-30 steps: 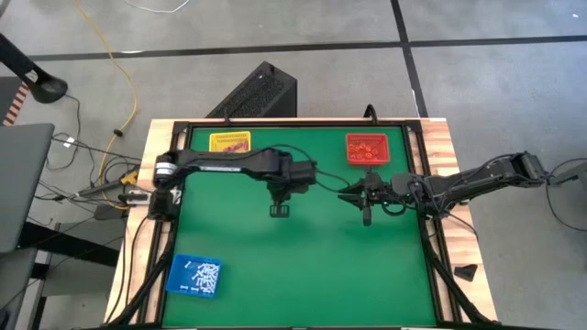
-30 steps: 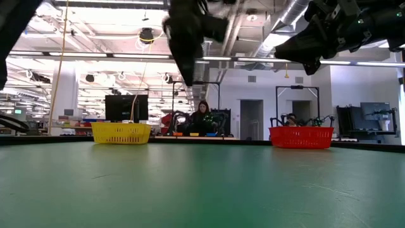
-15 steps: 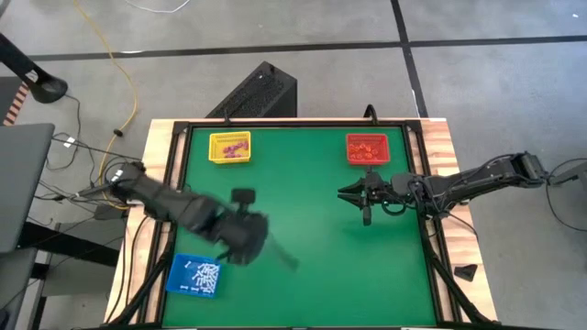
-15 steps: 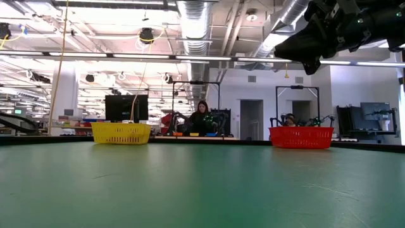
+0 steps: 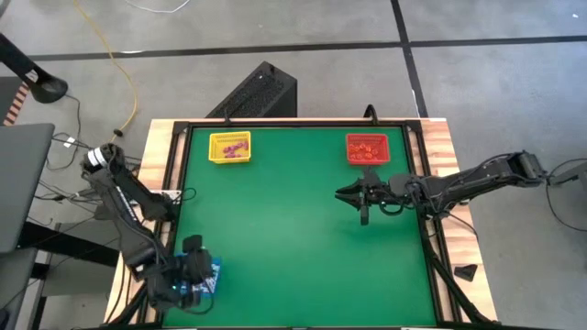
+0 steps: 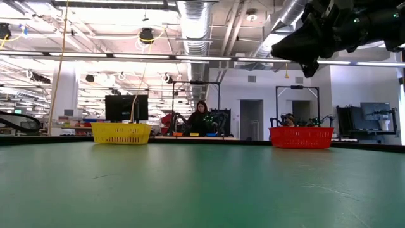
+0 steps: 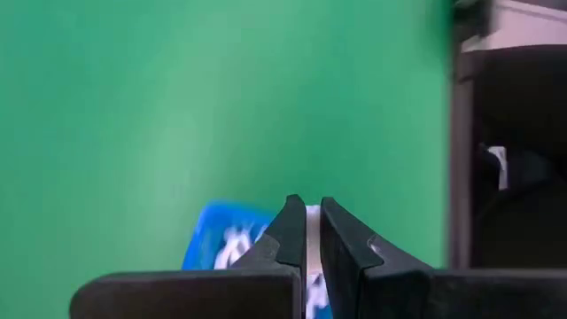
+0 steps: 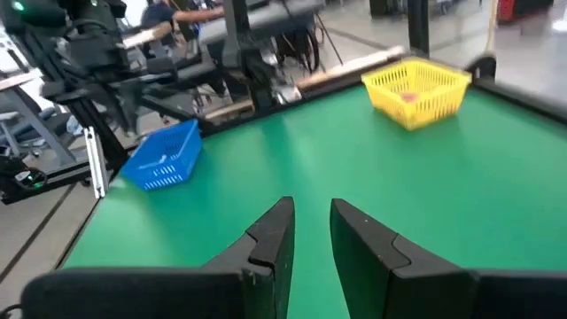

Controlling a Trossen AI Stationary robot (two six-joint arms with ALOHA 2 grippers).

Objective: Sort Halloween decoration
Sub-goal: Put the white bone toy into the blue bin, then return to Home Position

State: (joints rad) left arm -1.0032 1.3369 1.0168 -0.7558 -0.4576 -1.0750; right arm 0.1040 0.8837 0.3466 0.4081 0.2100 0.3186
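White stick-like Halloween trinkets [image 5: 207, 278] fill my square blue plastic tray [image 5: 212, 272]; left gripper [image 5: 190, 266] pressed together above, right gripper [image 5: 363, 216] empty, slightly spread.

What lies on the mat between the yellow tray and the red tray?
Nothing: in the high view the green mat between the yellow tray and the red tray is bare. The low view shows the same empty stretch.

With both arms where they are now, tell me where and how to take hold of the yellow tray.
Grip the yellow tray by one upright mesh wall, coming straight down from above with one finger inside and one outside. It sits flat with its top open, so the thin rim is exposed. Its near wall is probably best, since it faces the open green mat and keeps the tool clear of the purple-pink trinkets inside.
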